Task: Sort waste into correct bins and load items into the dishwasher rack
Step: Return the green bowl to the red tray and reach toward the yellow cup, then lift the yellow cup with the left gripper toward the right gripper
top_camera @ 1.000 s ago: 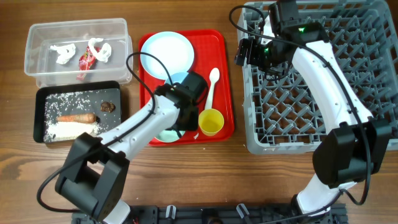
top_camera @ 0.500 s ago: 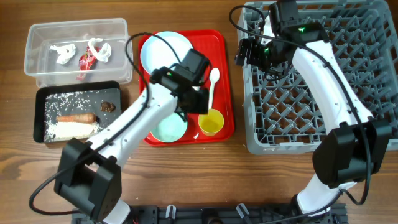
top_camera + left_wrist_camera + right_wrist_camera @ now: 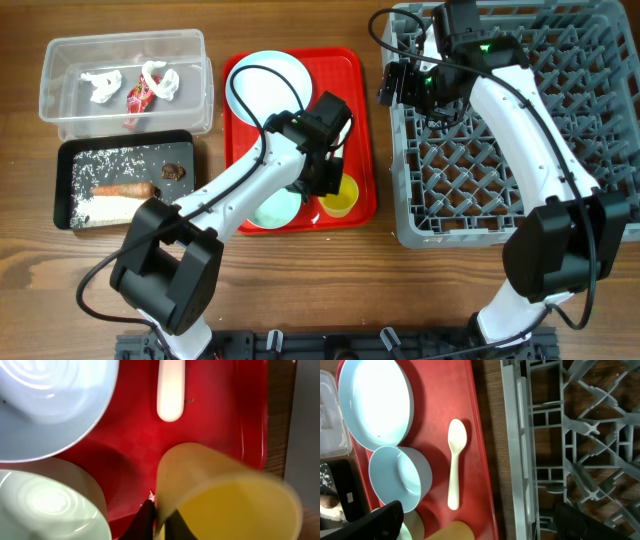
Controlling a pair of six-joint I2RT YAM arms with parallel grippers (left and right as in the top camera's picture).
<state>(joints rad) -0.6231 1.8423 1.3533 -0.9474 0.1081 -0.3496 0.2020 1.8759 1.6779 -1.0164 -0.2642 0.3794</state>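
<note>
left gripper (image 3: 158, 517) straddles the wall of the yellow cup (image 3: 225, 500) on the red tray (image 3: 358, 70); whether it pinches cannot be told. green bowl (image 3: 45, 505) just beside the cup, white spoon (image 3: 171, 390) near. right gripper (image 3: 482, 522) spread wide above the dishwasher rack (image 3: 450, 190) edge.

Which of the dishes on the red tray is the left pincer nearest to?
The yellow cup, the only yellow piece; the left pincer sits right beside its wall.
</note>
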